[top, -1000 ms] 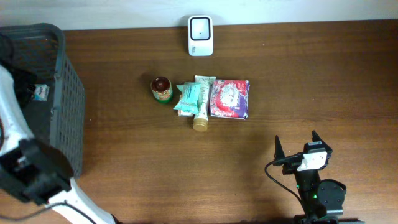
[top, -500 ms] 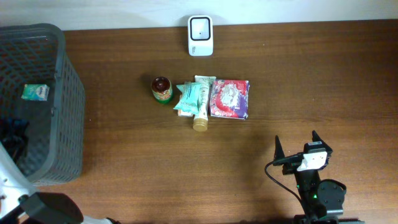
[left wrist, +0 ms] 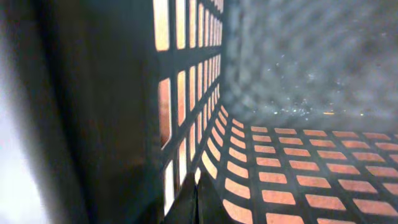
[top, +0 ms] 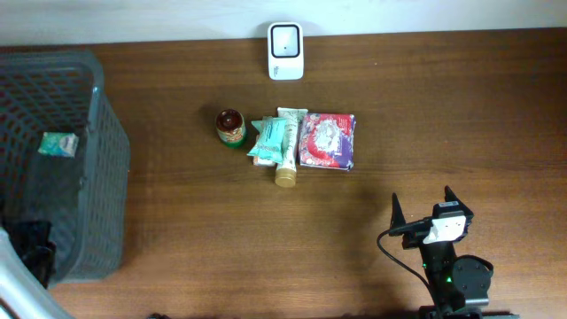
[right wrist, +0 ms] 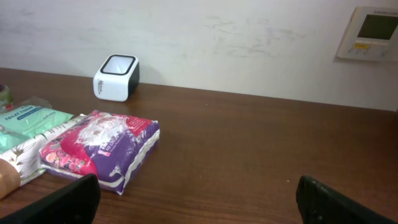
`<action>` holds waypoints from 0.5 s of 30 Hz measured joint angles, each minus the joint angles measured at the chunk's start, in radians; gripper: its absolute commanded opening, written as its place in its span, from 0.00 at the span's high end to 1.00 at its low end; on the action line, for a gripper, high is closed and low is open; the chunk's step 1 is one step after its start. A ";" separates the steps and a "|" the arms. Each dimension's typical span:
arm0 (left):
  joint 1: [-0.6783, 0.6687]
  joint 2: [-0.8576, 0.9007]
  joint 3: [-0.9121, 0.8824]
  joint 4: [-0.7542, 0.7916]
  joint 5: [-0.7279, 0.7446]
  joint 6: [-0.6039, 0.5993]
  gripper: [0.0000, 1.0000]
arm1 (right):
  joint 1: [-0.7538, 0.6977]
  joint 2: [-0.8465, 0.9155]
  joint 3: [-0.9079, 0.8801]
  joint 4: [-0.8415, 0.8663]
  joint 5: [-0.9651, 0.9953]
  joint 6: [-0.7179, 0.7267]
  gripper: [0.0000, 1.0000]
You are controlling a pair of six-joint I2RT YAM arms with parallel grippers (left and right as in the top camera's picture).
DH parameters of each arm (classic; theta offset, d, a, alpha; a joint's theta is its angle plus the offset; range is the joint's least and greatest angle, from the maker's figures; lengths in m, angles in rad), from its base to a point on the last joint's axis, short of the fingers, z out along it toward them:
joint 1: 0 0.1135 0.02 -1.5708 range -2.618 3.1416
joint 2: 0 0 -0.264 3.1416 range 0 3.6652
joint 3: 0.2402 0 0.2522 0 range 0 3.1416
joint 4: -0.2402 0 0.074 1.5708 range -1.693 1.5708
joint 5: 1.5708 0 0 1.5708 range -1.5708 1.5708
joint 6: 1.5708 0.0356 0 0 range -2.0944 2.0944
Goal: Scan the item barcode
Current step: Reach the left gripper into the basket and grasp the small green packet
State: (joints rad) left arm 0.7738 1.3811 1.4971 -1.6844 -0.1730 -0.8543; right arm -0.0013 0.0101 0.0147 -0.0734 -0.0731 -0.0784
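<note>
While left gripper (left wrist: 196,206) sat shut, empty, basket (left wrist: 186,93) wall beside its jaws | right gripper (top: 423,198) gaped wide | risk: lifting could snag mesh.

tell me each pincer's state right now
left pincer: shut, nothing in it, inside the basket
right pincer: open, holding nothing

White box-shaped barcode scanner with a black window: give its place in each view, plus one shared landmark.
Overhead: scanner top centre, back of the table.
Left wrist: absent; only dark grey mesh basket.
Right wrist: upper left, by the wall.
Shared: purple-and-red plastic packet, overhead and right wrist.
</note>
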 measured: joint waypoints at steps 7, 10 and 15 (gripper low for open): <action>0.000 -0.044 -0.018 0.201 0.030 -0.048 0.71 | 0.000 0.000 0.000 0.000 0.000 0.000 0.02; 0.001 -0.044 -0.023 0.443 0.124 -0.032 0.26 | 0.000 0.000 0.000 0.000 0.000 0.000 0.01; 0.001 -0.044 -0.020 0.801 0.311 0.091 0.01 | 0.000 0.002 0.000 0.000 0.000 0.000 0.01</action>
State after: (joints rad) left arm 0.7746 1.3369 1.4769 -0.8829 0.1379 -0.7635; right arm -0.0013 0.0120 0.0147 -0.0738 -0.0731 -0.0780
